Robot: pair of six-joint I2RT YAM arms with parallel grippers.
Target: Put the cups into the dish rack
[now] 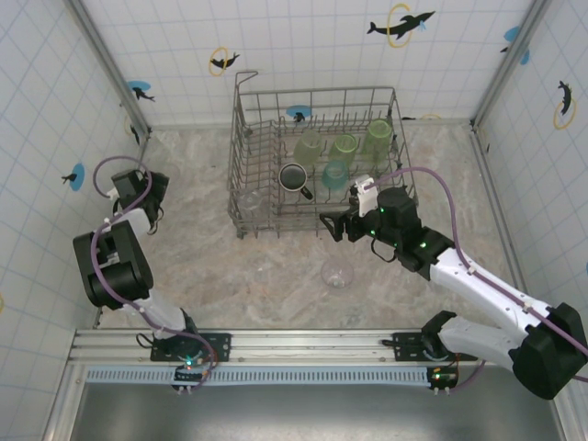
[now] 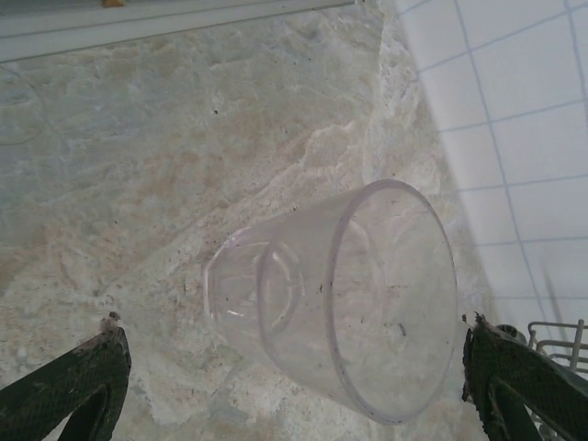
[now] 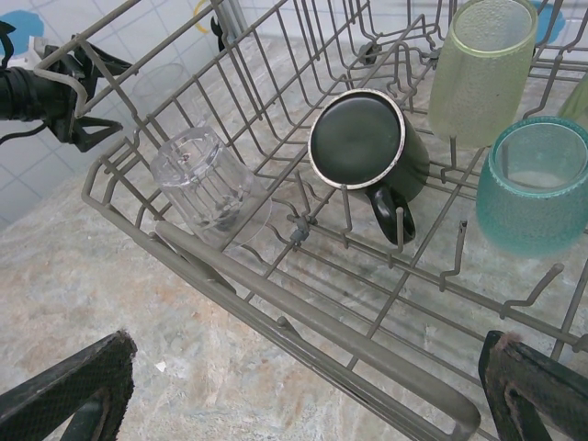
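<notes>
Six cups sit in the dish rack [image 1: 243, 147] seen from above: three green tumblers [image 1: 344, 145], a teal tumbler [image 1: 335, 173], a dark mug [image 1: 294, 176], and a clear tumbler [image 1: 250, 200] that is faint against the wire. A loose clear cup [image 1: 336, 273] stands on the table [image 1: 202, 257] near the right gripper [image 1: 329, 225].

Left wrist: the left gripper [image 2: 294, 340], jaws spread, flanks an upright clear cup [image 2: 340, 294]; whether the cup's rim touches a finger is unclear.

Right wrist: the jaws are wide apart before the rack. The mug and the clear tumbler stand in the rack, and the green and teal tumblers are cut off.

Marbled table [image 1: 211, 266] — dish rack [image 1: 242, 156], clear tumbler [image 1: 336, 273] on it.
</notes>
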